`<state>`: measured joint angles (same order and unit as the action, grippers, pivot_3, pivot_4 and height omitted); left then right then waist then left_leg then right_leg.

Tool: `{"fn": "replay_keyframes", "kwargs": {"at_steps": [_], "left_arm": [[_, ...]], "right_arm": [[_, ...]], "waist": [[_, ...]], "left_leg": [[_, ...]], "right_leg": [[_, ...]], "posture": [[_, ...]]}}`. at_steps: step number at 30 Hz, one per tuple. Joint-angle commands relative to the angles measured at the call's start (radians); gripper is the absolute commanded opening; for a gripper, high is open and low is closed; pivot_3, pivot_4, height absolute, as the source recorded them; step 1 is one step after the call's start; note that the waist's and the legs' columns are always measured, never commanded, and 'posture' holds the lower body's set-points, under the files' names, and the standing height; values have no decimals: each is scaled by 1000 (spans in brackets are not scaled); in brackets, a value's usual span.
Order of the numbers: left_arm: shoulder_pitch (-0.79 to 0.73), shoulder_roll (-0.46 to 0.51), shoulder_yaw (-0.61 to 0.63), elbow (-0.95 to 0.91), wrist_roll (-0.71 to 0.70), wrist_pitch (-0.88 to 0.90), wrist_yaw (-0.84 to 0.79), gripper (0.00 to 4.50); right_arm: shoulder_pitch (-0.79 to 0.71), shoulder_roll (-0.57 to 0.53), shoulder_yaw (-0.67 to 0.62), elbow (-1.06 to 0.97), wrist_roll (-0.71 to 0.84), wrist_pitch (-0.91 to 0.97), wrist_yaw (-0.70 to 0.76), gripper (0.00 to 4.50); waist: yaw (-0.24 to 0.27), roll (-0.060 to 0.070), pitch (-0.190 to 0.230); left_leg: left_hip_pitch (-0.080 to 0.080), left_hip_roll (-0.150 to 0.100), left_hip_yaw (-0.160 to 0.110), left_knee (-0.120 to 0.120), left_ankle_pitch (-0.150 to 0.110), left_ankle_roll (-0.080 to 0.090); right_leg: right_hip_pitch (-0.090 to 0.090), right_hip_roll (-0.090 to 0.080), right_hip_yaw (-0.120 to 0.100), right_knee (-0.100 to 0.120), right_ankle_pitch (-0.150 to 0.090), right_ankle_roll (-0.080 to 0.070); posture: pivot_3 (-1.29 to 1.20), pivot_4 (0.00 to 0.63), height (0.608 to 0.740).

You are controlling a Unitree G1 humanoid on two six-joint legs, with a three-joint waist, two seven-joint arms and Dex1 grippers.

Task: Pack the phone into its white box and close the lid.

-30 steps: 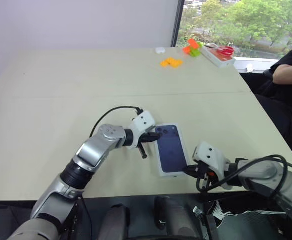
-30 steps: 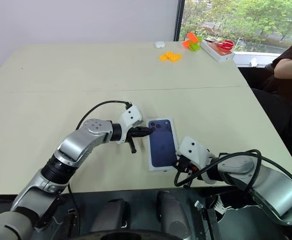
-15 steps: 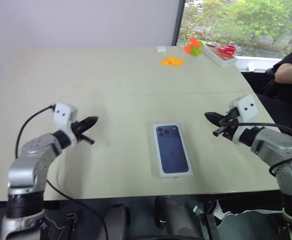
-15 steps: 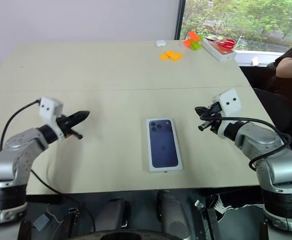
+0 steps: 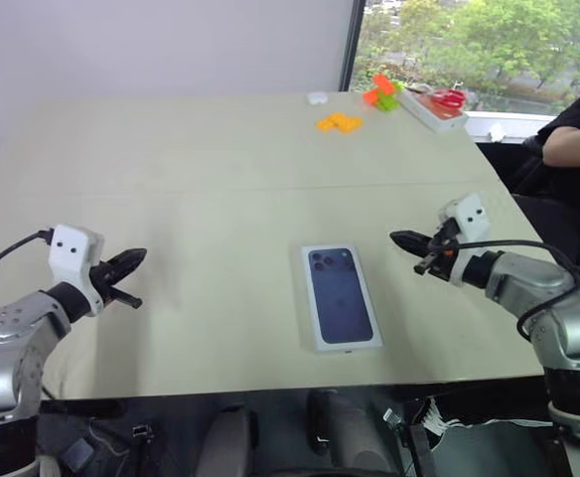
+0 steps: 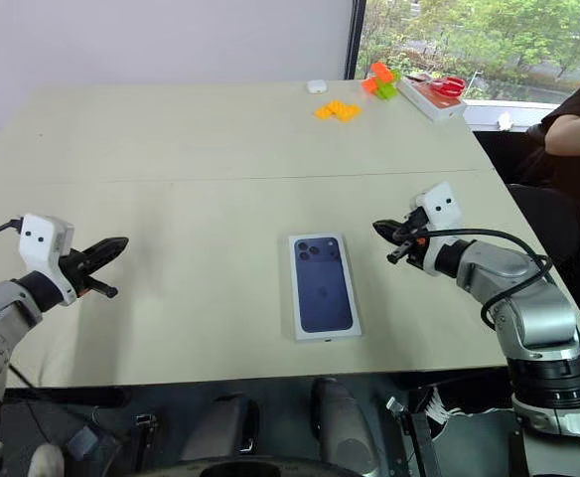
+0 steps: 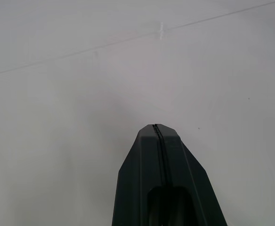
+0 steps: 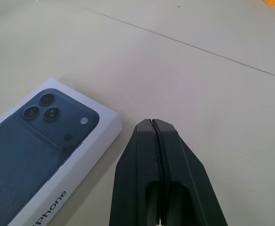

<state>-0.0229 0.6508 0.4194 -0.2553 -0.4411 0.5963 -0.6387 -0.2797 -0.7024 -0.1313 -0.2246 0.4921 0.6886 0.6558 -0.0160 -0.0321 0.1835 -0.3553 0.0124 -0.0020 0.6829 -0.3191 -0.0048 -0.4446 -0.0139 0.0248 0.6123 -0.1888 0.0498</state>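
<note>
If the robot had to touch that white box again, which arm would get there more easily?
Probably the right. Its right gripper, shut, hangs close beside the white box, which lies with its lid on, and points toward it. The left gripper, also shut, is far off near the table's left edge.

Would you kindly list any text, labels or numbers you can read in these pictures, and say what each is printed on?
"Phone": on the lid, beside the phone picture, its start cut off at the right wrist view's edge.
Red-topped box at the table's far end: any print too small to read.
Nothing else legible.
</note>
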Motion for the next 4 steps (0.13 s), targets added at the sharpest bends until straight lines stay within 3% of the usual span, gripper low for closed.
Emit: {"fn": "replay_keyframes", "kwargs": {"at_steps": [1,4], "left_arm": [[-24,16,38,-2,-12,-22,14,0],[-24,10,31,-3,-12,-25,22,0]], "right_arm": [[-22,11,-8,3,-12,-35,6,12],[-28,20,3,6,-19,-42,7,12]], "waist": [[0,0,0],[1,0,0]], "left_leg": [[0,0,0,0,0,0],[0,0,0,0,0,0]], "right_leg": [[0,0,0,0,0,0],[0,0,0,0,0,0]], "posture": [[0,150,726],[0,150,726]]}}
